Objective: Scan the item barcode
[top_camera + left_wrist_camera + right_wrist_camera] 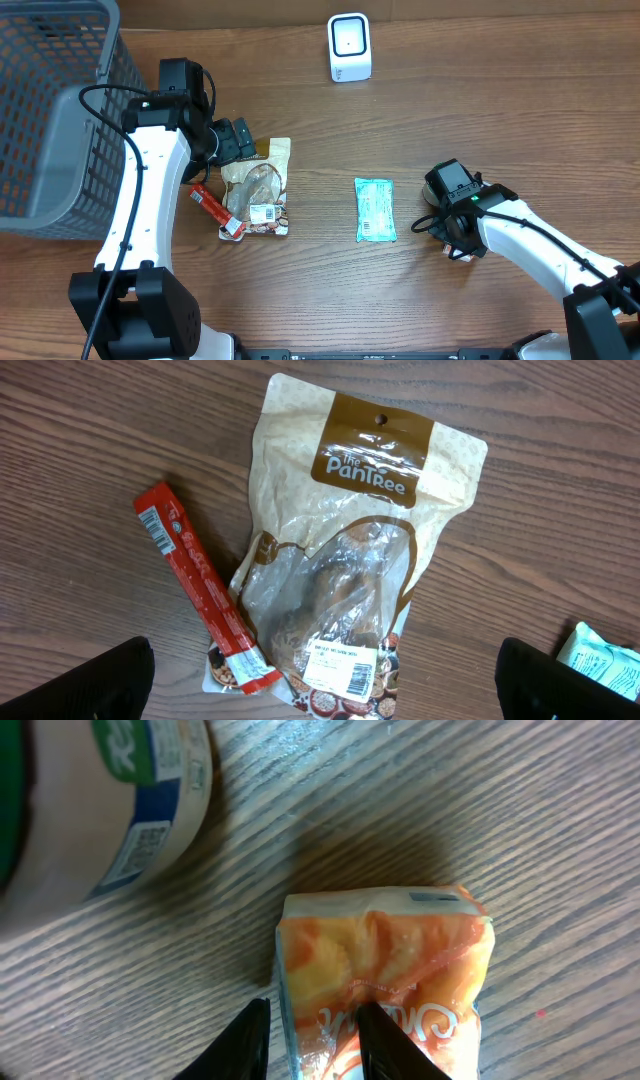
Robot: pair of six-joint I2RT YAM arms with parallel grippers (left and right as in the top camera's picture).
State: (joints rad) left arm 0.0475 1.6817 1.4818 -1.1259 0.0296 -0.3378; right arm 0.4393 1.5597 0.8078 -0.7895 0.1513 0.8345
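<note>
Item in hand, by judgement: orange pouch, one, flat on the table, hidden under the right arm in the overhead view. Right end effector: fingers narrowly apart, straddling the pouch's 9 o'clock edge; whether they pinch it cannot be told. Pouch extends from the fingers toward 12 o'clock in the wrist view. Its near end is out of frame, so the long axis is only probably 12-to-6. No barcode shows on the upward face. Scanner, one, white, stands at 11 o'clock from the right end effector, well apart. That bearing governs the coming carry, and the left arm is the nearer. Left end effector: fingers wide apart, holding nothing, hovering over the brown snack bag, one, long axis 12-to-6, white barcode label at its 6 o'clock end. Red stick pack, one, long axis 10-to-4, its lower end lying on the bag, barcode at its 10 o'clock end. Teal packet, one, at 9 o'clock of the right end effector, long axis 12-to-6. Labelled round container, one, at 10 o'clock of the pouch. Grey basket, one, at the 9 o'clock table edge.
</note>
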